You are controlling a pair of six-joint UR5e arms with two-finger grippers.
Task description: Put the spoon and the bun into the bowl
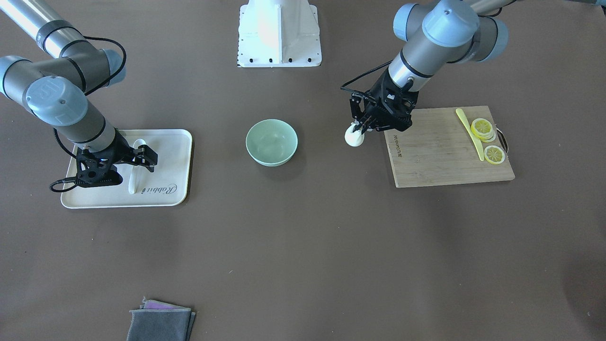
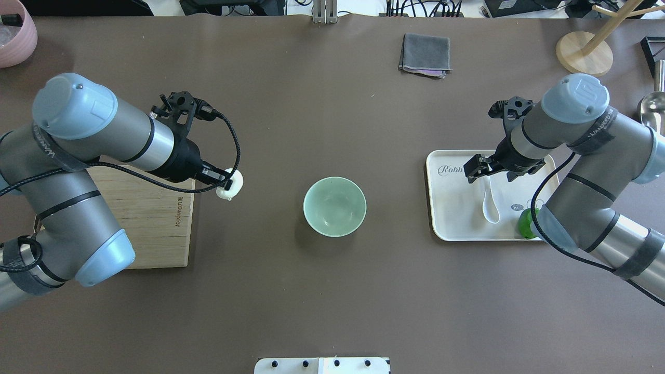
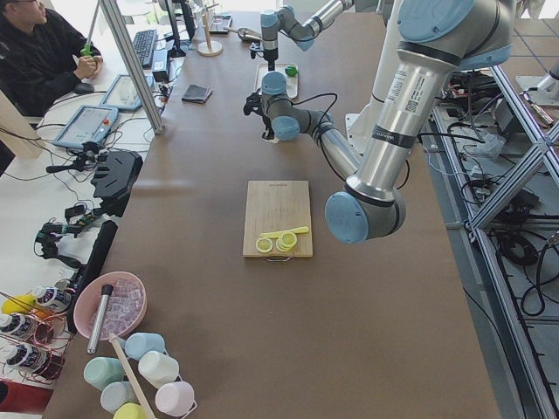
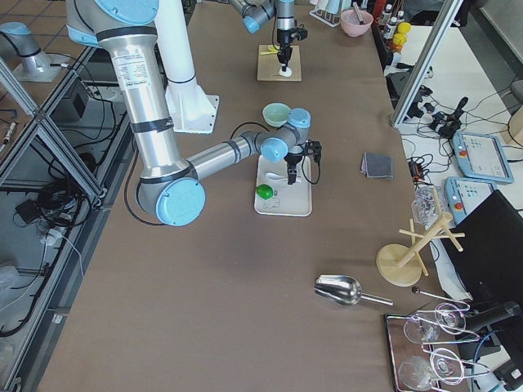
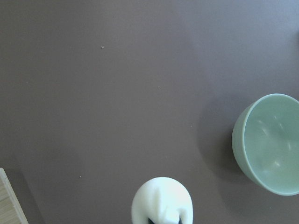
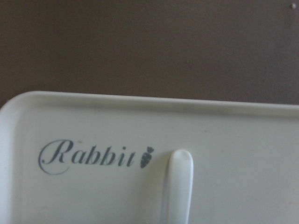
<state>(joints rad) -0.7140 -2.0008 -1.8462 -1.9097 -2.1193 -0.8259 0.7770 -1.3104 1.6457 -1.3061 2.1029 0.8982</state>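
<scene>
Though bowl (image 2: 334, 206) sits apart, tray (image 2: 456, 218) holds spoon (image 2: 489, 205).

Bowl (image 2: 334, 206) mint green; bun (image 1: 354, 137) and spoon (image 2: 489, 202) white; tray (image 1: 177, 142) cream, grey "Rabbit" script; desk (image 2: 322, 114) brown.

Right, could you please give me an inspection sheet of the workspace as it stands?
Surface: plain brown table.
Job's things: bowl empty, mid-table; spoon lying on the tray; bun gripped between cutting board and bowl.
Clutter: lemon slices and knife on the cutting board; grey cloth; green item on the tray.
Grippers: left gripper shut on the bun; right gripper looks open over the spoon's handle.
Cables: black wrist cables, clear of the bowl.
Surroundings: operator seated at a side desk.
</scene>
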